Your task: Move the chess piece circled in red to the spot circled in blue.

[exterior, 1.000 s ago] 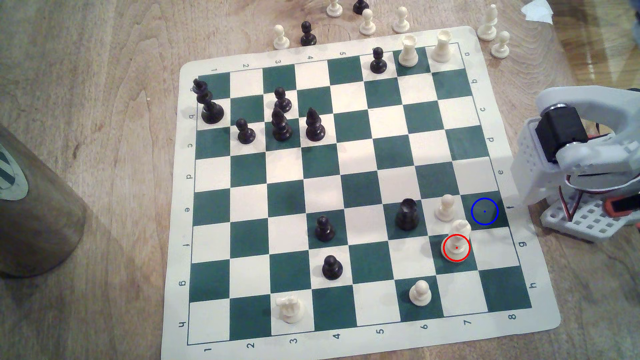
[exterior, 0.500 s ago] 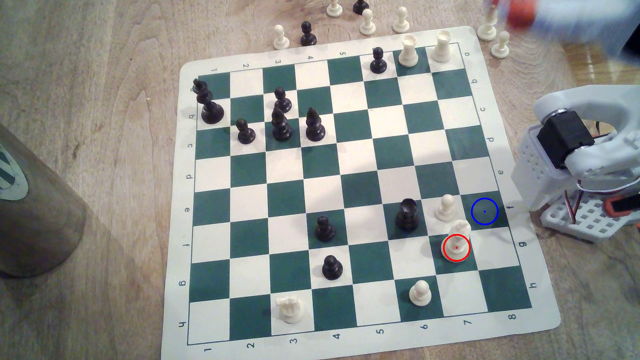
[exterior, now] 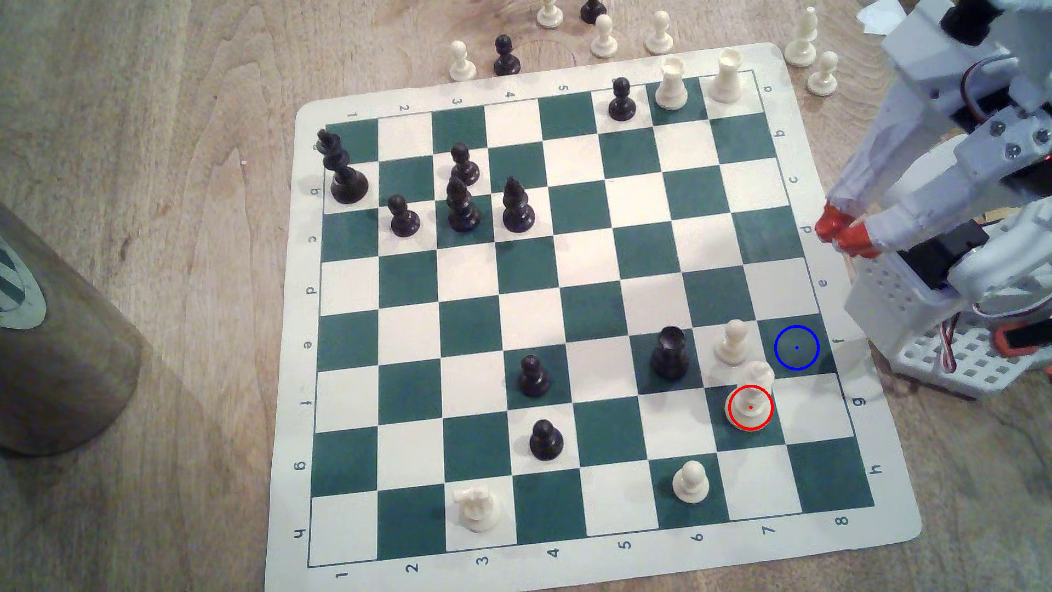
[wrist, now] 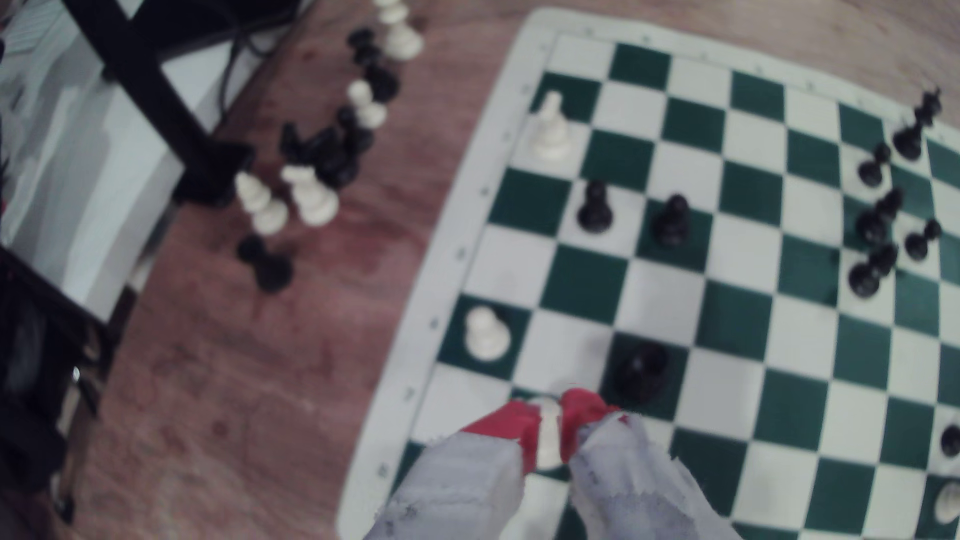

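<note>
Currently the tool (exterior: pixel 841 229) hovers by the board's right edge in the exterior view, its red tips narrowly parted and empty. The cream bishop (exterior: pixel 751 395) stands upright, nearer the camera and slightly left, diagonally adjoining the blue-ringed square (exterior: pixel 796 348).

chess board (exterior: pixel 575 319): dark green and cream squares, like a checker pattern, with a cream edge and small dark letters and numbers
chess piece circled in red (exterior: pixel 752 393): cream-white, with a thin red ring and a red dot at its foot
spot circled in blue (exterior: pixel 796 348): dark green square with a thin blue ring and a blue dot
black rook (exterior: pixel 669 353): shiny black
gripper (exterior: pixel 841 230): pale grey-white fingers with bright red-orange tips
table (exterior: pixel 171 171): light brown wood with wavy grain lines
</note>
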You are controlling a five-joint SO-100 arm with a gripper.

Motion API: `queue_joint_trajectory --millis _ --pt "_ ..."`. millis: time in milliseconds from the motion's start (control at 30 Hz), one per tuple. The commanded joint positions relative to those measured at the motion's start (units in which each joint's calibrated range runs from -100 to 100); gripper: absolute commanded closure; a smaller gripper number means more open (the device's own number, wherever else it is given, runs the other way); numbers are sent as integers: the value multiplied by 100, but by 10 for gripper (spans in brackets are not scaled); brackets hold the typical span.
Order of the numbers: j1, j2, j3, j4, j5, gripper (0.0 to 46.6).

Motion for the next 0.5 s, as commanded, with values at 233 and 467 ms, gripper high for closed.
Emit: queue_joint_trajectory --millis 233,467 --pt "-154 864 1049 127 59 422" --pt "-279 465 2046 127 98 339"
